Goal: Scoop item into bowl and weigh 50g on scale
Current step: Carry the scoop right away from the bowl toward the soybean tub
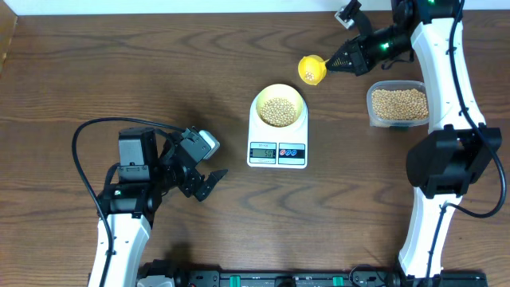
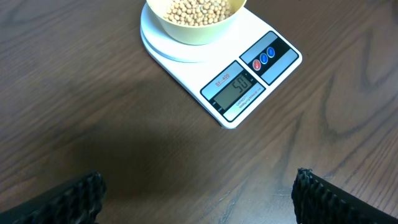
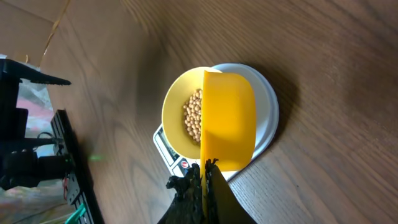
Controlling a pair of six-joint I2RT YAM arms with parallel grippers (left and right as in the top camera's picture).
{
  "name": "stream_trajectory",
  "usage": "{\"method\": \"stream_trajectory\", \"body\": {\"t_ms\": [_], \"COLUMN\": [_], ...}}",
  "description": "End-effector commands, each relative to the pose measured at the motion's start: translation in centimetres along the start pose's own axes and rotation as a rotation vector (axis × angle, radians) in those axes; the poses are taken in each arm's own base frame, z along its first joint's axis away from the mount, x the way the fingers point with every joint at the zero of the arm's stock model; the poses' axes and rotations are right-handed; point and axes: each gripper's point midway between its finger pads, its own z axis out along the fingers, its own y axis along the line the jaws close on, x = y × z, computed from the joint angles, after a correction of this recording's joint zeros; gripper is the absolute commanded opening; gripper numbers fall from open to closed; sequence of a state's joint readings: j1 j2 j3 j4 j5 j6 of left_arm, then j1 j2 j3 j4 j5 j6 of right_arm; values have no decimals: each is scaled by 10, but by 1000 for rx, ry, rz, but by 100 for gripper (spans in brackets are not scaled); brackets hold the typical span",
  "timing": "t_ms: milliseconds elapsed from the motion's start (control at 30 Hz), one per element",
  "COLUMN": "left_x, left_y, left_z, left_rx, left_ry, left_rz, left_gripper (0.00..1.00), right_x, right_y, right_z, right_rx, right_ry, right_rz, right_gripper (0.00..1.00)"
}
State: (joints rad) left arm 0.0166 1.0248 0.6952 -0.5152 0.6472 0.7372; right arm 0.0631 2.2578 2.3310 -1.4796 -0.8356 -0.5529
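Observation:
The pale yellow bowl point(image 1: 278, 108) sits on the white scale point(image 1: 277, 148) at mid-table and holds tan beans point(image 1: 278, 112). The scale's display point(image 2: 236, 88) reads 50. My right gripper point(image 1: 343, 60) is shut on the handle of a bright yellow scoop point(image 1: 311, 69), held in the air to the upper right of the bowl. In the right wrist view the scoop point(image 3: 228, 119) hangs over the bowl point(image 3: 180, 106), and its inside is not visible. My left gripper point(image 1: 209, 182) is open and empty, left of the scale's front, well above the table.
A clear plastic tub point(image 1: 398, 104) full of beans stands right of the scale, beside the right arm point(image 1: 446, 88). The left arm's base and cable point(image 1: 127, 175) sit at the front left.

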Motion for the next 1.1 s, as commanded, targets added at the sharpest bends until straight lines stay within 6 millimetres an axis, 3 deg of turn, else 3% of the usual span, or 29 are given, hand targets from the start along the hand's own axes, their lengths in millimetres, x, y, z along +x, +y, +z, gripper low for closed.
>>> {"method": "stream_trajectory", "body": {"t_ms": [0, 100, 233, 367, 533, 633, 800, 1067], "left_x": [-1, -1, -1, -1, -1, -1, -1, -1], "left_y": [1, 1, 1, 1, 1, 1, 1, 1], "left_z": [0, 0, 0, 0, 0, 0, 0, 0], "left_rx": [-5, -5, -5, -5, -5, -5, -5, -5], "left_ry": [0, 0, 0, 0, 0, 0, 0, 0], "left_rz": [14, 14, 14, 14, 14, 14, 14, 14], "left_gripper": [98, 98, 98, 98, 98, 98, 98, 98], "right_x": [-15, -15, -10, 7, 57, 79, 100, 105], "right_y": [19, 14, 0, -19, -60, -74, -88, -93], "right_z": [-25, -45, -90, -138, -190, -203, -207, -190], "right_rx": [6, 37, 109, 181, 347, 417, 536, 746], "right_ry": [-68, -100, -171, -231, -208, -167, -68, 166], "right_rz": [-63, -57, -11, 71, 262, 322, 389, 358], "right_gripper": [1, 1, 1, 1, 1, 1, 1, 1]}}
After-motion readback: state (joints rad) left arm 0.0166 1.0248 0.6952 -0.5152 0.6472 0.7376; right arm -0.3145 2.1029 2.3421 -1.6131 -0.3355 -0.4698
